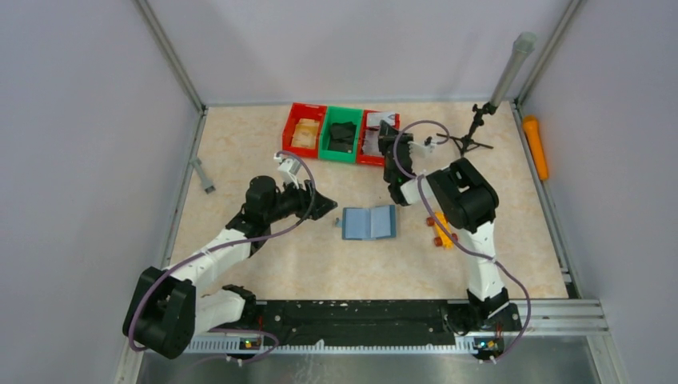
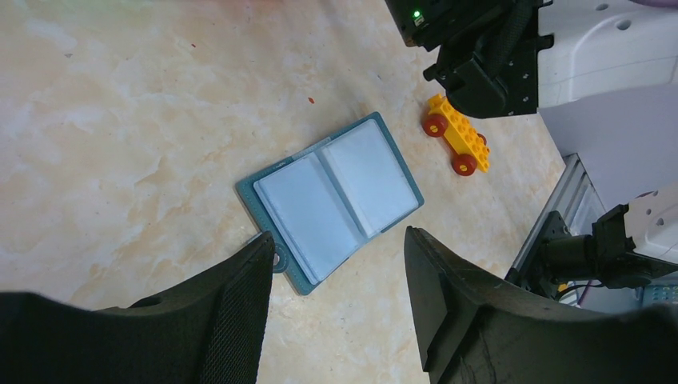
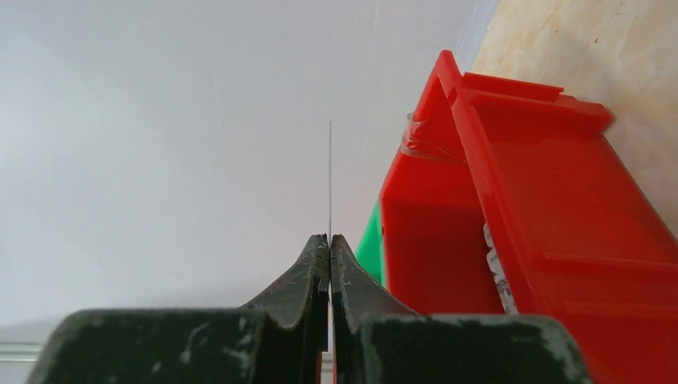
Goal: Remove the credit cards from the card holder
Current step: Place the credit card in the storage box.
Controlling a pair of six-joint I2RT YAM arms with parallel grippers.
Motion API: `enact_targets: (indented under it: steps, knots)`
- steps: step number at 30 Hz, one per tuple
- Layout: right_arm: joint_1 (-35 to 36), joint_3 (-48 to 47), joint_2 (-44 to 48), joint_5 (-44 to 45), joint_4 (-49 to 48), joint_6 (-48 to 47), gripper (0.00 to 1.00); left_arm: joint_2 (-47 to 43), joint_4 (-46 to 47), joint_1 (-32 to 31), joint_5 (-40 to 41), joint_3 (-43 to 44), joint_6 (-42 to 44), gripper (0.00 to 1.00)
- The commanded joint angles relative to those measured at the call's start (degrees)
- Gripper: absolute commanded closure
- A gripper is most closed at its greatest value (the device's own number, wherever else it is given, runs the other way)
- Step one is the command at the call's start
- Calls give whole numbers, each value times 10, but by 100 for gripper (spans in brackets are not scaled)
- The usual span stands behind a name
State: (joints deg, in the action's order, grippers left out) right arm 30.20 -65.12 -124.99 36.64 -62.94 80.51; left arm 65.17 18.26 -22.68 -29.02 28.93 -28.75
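Observation:
The card holder (image 1: 369, 222) lies open and flat on the table, pale blue-grey inside with a teal border (image 2: 329, 200). I see no card in its visible slots. My left gripper (image 1: 324, 206) hovers just left of it, open and holding nothing (image 2: 340, 238). One fingertip is by the tab on the holder's left side. My right gripper (image 1: 390, 128) is raised beside the right red bin (image 1: 369, 148). It is shut (image 3: 329, 238) on a thin credit card (image 3: 329, 176), seen edge-on as a fine line rising from the fingertips.
Three bins stand at the back: red (image 1: 304, 128), green (image 1: 342, 134), and the right red one (image 3: 560, 200) with white items inside. A yellow-orange toy block (image 1: 441, 232) lies right of the holder. A small tripod (image 1: 473, 132) stands at the back right.

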Motion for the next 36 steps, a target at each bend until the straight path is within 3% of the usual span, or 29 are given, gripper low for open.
enact_targets:
  steps: [1, 6, 15, 16, 20, 29, 36]
  knots:
    - [20, -23, -20, 37, -65, -24, 100, 0, 11, -2, 3, 8, 6, 36]
    - [24, -30, -31, 46, -40, 7, 100, -1, 10, -2, 4, 9, 6, 36]
    - [28, -31, -57, 52, -79, -8, 100, -2, 10, -2, 2, 9, 5, 36]
    - [28, -31, -60, 50, -85, -9, 97, -2, 9, -2, 2, 9, 5, 35]
    - [28, -29, -72, 40, -123, -17, 47, -2, 7, -2, 4, 10, 7, 35]
    - [38, 18, -18, 33, -193, -72, 28, -1, 6, -2, 5, 10, 7, 35]
    - [40, 96, 89, -19, -211, -166, 23, -3, 3, -2, 11, 9, 9, 33]
